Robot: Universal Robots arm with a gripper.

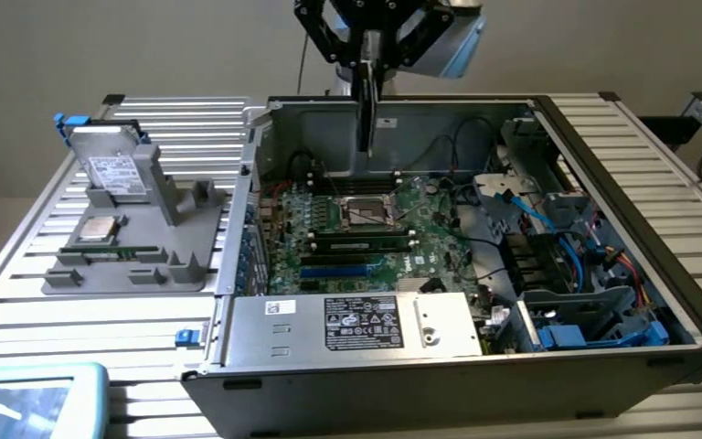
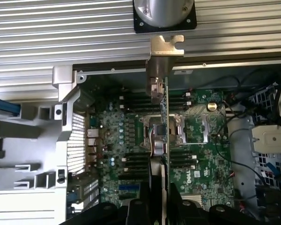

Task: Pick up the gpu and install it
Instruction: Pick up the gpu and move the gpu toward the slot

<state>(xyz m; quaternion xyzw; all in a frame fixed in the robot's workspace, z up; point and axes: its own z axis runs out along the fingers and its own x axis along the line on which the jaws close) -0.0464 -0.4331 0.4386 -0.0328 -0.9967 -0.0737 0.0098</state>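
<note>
The gpu (image 1: 367,110) hangs edge-on and upright above the open computer case (image 1: 266,183), over the back part of the green motherboard (image 1: 415,197). My gripper (image 1: 373,50) is shut on its upper edge. In the wrist view the gpu (image 2: 158,86) runs as a thin line across the motherboard (image 2: 201,122), with its silver end bracket (image 2: 166,46) at the far end and the black cooler side near my gripper (image 2: 157,206). The card hangs clear of the board, over the CPU socket (image 2: 155,133).
A grey holder (image 1: 143,247) on the slatted table at the exterior view's left carries a silver hard drive (image 1: 120,174) and a thin green memory stick (image 1: 107,251). The power supply (image 1: 351,322) and blue-cabled drive bays (image 1: 583,302) fill the case's front and right. A teal-rimmed object (image 1: 22,398) lies at the front left.
</note>
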